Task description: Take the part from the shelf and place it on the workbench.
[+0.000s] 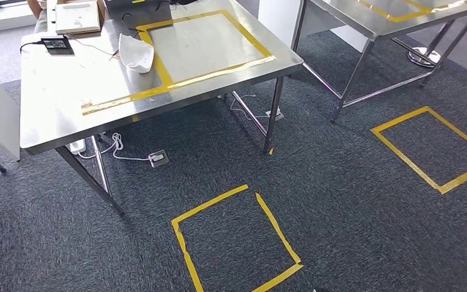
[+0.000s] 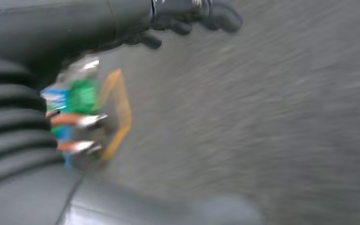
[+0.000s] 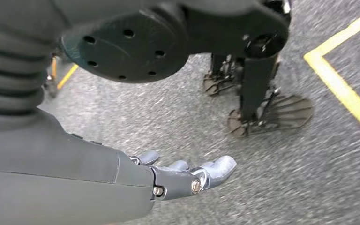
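Right hand [image 3: 187, 176] hangs low over the grey carpet floor [image 1: 340, 201]. Its dark fingers are stretched out flat and apart, and it holds nothing. The left hand [image 2: 187, 16] is over the same carpet, but that picture is very blurry. Its dark fingers look a bit curled, and I cannot tell if it holds anything. A blurry thing with green, blue and orange bits [image 2: 77, 112] sits close to its wrist, and I cannot tell what it is.

The big shiny steel worktop [image 1: 55, 103] stands ahead of the robot. A frame of yellow tape [image 1: 161, 70] is stuck on top of the worktop. The white curved part [image 1: 135, 53] lies on the worktop, right on the edge of the tape frame. A small black box with a cord [image 1: 56, 44] and a flat tan box [image 1: 78, 16] sit at the far end of the worktop.

Under the worktop lie a white power strip [image 1: 78, 146] and a small silver floor socket [image 1: 157, 159]. A yellow tape square [image 1: 182, 246] is on the carpet in front of the worktop. Another yellow tape square [image 1: 406, 159] is further off beside it. A second steel table [image 1: 352, 18] stands next to the worktop.
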Controlling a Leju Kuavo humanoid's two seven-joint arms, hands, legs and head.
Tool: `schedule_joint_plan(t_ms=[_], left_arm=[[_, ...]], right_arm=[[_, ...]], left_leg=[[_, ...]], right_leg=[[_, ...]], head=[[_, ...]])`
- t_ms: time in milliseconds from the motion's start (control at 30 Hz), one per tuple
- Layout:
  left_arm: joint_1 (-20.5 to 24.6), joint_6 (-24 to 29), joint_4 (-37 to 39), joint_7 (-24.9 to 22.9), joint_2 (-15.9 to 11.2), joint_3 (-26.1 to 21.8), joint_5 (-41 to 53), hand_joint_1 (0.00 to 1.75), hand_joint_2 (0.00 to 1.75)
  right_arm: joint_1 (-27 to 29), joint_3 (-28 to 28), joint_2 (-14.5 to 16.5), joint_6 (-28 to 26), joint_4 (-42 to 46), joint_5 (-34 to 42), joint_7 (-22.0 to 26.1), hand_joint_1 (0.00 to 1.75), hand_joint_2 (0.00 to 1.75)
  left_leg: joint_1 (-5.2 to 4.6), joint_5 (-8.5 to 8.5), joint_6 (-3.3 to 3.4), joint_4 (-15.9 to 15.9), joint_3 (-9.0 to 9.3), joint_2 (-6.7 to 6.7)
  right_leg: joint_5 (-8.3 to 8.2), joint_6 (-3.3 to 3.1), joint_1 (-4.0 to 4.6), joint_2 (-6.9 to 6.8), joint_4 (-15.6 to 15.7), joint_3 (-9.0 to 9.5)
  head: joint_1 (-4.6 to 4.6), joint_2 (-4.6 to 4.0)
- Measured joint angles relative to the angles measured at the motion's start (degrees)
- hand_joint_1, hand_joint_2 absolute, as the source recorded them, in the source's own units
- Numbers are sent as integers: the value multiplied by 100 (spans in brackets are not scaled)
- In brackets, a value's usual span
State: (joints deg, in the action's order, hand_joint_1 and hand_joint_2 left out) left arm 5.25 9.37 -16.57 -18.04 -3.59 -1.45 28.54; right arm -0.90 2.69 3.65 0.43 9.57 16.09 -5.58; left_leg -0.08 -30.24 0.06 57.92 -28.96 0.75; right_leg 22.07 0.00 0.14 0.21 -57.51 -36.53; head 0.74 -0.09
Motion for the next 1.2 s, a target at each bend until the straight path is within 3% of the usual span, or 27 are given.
schedule_joint_plan(t_ms=[100, 333, 367, 467, 500, 733, 1200], left_arm=[[-351, -71, 87, 29, 60, -56, -386, 0, 175], [-774, -377, 19, 671, 178, -56, -1312, 0, 175], [-826, -422, -17, 769, 193, -56, -1445, 0, 175], [-978, -559, -141, 1061, 237, -52, -1838, 0, 44], [-1025, -606, -187, 1159, 250, -49, -1971, 0, 0], [-1262, -886, -459, 1748, 322, 5, -2772, 0, 0], [-1317, -921, -603, 1803, 352, 14, -2848, 0, 0]], right_arm=[[94, 2, -28, -68, 98, -142, -80, 0, 175], [390, -13, -127, -79, 457, -684, 141, 0, 175], [439, -17, -140, -79, 514, -765, 179, 0, 131], [584, -40, -180, -74, 687, -1004, 286, 0, 0], [629, -51, -193, -70, 745, -1084, 320, 0, 0], [871, -128, -268, -55, 1067, -1561, 537, 0, 0], [958, -164, -295, -51, 1169, -1609, 547, 0, 0]], left_leg=[[1, -5, 3, -1, -9, -26], [7, -10, 0, -4, -12, -34], [7, -10, 0, -4, -12, -33], [7, -9, -1, -4, -12, -33], [7, -9, -2, -4, -12, -33], [7, -7, -4, -4, -12, -33], [-8, -7, -3, 2, -10, -24]], right_leg=[[21, 18, 2, -17, -3, -3], [30, 15, 4, -25, -10, -8], [30, 15, 4, -25, -12, -9], [30, 15, 6, -26, -17, -11], [30, 15, 6, -26, -18, -11], [30, 14, 7, -26, -20, -13], [20, 26, 1, -20, -19, -19]], head=[[-1, 0], [-2, 0], [-2, 0], [-2, 0], [-2, 0], [0, 0], [-1, 0]])
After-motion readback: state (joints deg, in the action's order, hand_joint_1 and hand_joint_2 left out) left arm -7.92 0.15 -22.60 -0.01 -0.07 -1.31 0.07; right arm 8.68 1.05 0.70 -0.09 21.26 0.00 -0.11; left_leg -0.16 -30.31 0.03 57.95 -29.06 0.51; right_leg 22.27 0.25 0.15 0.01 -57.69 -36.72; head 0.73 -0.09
